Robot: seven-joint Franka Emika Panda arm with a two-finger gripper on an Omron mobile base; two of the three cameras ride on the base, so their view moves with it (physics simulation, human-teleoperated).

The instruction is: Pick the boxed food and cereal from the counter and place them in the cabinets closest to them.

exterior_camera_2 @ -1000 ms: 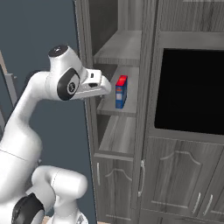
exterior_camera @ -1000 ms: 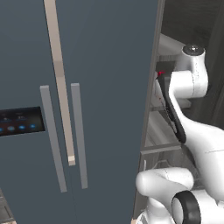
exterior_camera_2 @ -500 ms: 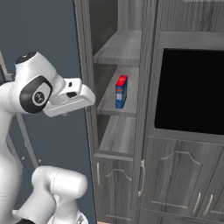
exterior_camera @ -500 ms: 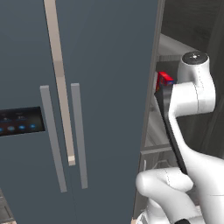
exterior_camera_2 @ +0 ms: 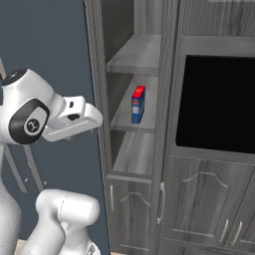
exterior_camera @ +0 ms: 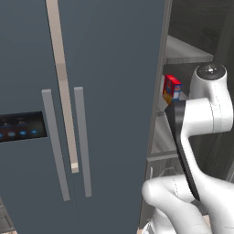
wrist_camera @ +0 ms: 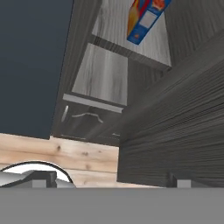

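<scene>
Fridge (exterior_camera: 91, 91) is taking up most of the left base view: smooth blue-grey, two long bar handles, a dark panel with small blue lights to their left. Cabinets (exterior_camera_2: 149, 164) are standing just to the right of the fridge, dark grey-brown wood grain, open shelves in the tall bay next to it, panelled doors below, and a big black recess (exterior_camera_2: 216, 102) further right of that bay. Arm is rising in front of the fridge edge, with the hand turned toward the open shelf bay but sitting outside it, well apart from the carton. Pincer (exterior_camera_2: 92, 117) is standing wide open and holding nothing; its fingertips are barely visible at the bottom of the hand view. Cereal (exterior_camera_2: 138, 104) is standing upright on the middle shelf of the bay beside the fridge, red top, blue lower half, alone on that shelf; the left base view is showing it (exterior_camera: 171, 89) right past the fridge's side edge, and the hand view is catching its lower part (wrist_camera: 146, 19) up on the shelf, tilted by the camera roll. Wood floor (wrist_camera: 65, 153) is running under the cabinets.
</scene>
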